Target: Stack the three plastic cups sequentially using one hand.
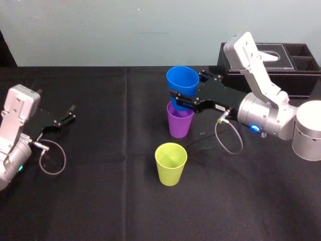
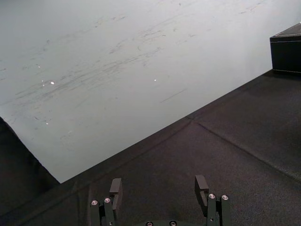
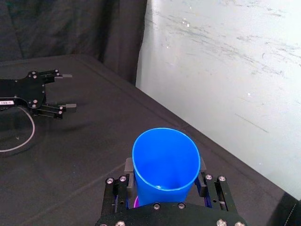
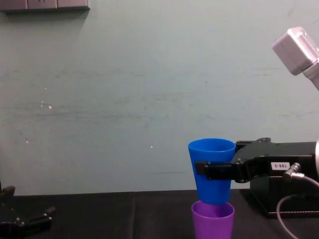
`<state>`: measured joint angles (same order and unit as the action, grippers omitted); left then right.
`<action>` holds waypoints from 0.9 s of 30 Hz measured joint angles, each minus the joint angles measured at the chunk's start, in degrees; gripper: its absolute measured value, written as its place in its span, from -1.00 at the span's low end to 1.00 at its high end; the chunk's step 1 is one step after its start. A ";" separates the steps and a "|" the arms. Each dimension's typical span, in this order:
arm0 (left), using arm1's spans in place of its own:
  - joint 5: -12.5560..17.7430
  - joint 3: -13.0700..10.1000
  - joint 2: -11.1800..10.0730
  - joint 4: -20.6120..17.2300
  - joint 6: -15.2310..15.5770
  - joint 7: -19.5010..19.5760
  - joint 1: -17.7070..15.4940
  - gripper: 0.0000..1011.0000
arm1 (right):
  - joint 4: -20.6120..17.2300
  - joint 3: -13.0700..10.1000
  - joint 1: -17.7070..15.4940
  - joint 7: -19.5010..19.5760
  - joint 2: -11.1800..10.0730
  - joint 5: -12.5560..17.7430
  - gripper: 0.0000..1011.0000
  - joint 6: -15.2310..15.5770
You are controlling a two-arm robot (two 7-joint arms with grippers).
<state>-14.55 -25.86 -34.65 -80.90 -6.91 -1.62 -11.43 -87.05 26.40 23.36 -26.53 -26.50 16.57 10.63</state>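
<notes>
My right gripper (image 1: pixel 185 86) is shut on the blue cup (image 1: pixel 182 83), one finger on each side of its body. The blue cup hangs upright over the purple cup (image 1: pixel 179 123), its base right at the purple rim. From the chest view the blue cup (image 4: pixel 212 164) sits just above the purple cup (image 4: pixel 213 221). The right wrist view looks down into the blue cup (image 3: pixel 164 160) between the fingers (image 3: pixel 203 173). A yellow-green cup (image 1: pixel 171 164) stands alone nearer to me. My left gripper (image 1: pixel 73 113) rests open at the far left, holding nothing.
A black tissue box (image 1: pixel 281 60) stands at the back right, behind the right arm. Black cloth (image 1: pixel 100 201) covers the table, and a pale wall (image 4: pixel 124 99) rises behind it. A cable (image 1: pixel 228 143) loops beneath the right wrist.
</notes>
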 joint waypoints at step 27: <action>0.00 0.00 0.00 0.00 0.00 0.00 0.00 1.00 | 4.55 0.80 0.67 -0.93 1.59 -1.53 0.45 -0.96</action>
<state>-14.55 -25.86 -34.65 -80.90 -6.91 -1.62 -11.43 -82.49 27.20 24.03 -27.47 -24.91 15.04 9.68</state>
